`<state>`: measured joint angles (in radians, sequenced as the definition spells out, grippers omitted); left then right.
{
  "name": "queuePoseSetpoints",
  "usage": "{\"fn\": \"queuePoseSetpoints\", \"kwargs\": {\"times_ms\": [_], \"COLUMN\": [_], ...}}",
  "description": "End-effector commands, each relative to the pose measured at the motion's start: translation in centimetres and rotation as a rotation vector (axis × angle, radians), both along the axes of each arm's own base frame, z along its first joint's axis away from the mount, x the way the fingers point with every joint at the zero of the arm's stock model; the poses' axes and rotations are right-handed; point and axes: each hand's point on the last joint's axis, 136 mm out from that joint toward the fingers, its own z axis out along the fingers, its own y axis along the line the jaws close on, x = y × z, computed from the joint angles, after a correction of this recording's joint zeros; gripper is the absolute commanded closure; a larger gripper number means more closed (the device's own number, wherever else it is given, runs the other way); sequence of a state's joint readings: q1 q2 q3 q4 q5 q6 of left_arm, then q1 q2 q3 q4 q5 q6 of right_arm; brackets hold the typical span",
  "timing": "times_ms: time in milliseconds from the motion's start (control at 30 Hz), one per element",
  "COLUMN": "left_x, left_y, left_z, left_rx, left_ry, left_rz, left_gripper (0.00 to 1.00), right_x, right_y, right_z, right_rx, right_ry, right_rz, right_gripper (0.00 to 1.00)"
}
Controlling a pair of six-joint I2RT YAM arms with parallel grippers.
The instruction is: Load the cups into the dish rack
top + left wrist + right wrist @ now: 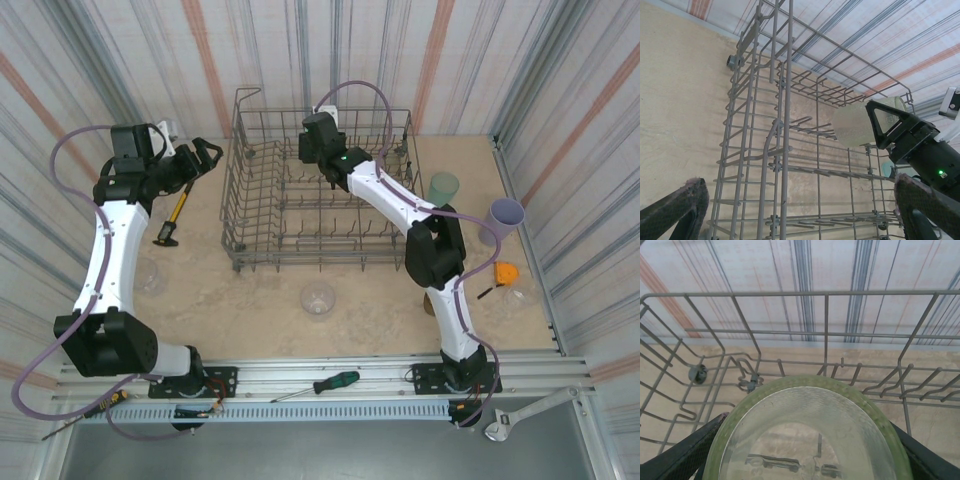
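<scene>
- The beige stone-patterned tabletop [250, 310] carries the grey wire dish rack [300, 215]; striped corrugated wall panels [130, 60] rise behind it.
- The right gripper [318, 130] clamps a pale yellow-green translucent plastic cup [810, 430] within the rack's far end.
- The left gripper [205, 155] hangs left of the rack, jaws spread wide.

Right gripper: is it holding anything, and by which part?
The right gripper holds the yellow-green cup across its outer wall, one finger on each side.
</scene>
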<state>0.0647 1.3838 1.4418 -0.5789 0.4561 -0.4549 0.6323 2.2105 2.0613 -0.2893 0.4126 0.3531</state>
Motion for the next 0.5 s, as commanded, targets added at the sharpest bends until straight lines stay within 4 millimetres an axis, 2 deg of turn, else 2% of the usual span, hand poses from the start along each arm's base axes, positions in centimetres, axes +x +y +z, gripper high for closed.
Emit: {"fn": "queuePoseSetpoints", "kwargs": {"times_ms": [0,167,467], "left_x": [0.2,0.2,0.3], "left_y": [-0.2,-0.3,-0.3], "left_z": [0.6,0.5,0.4], "left_rx": [-0.026,-0.03,-0.038], "left_ry": [-0.009,-0.006,-0.003], "left_rz": [-0.008,-0.009,-0.01], "left_gripper": [0.01,0.01,0.01], "right_x": [1.1,1.6,2.5], "right_y": [-0.6,-0.5,1.0], "right_z": [0.6,-0.3,-2.3], "right_rx": [-0.004,0.007,0.019], "right_ry": [-0.025,-0.009,0.021], "right_rz": [-0.019,-0.021,0.017], "right_gripper": [0.57,0.57,0.56]}}
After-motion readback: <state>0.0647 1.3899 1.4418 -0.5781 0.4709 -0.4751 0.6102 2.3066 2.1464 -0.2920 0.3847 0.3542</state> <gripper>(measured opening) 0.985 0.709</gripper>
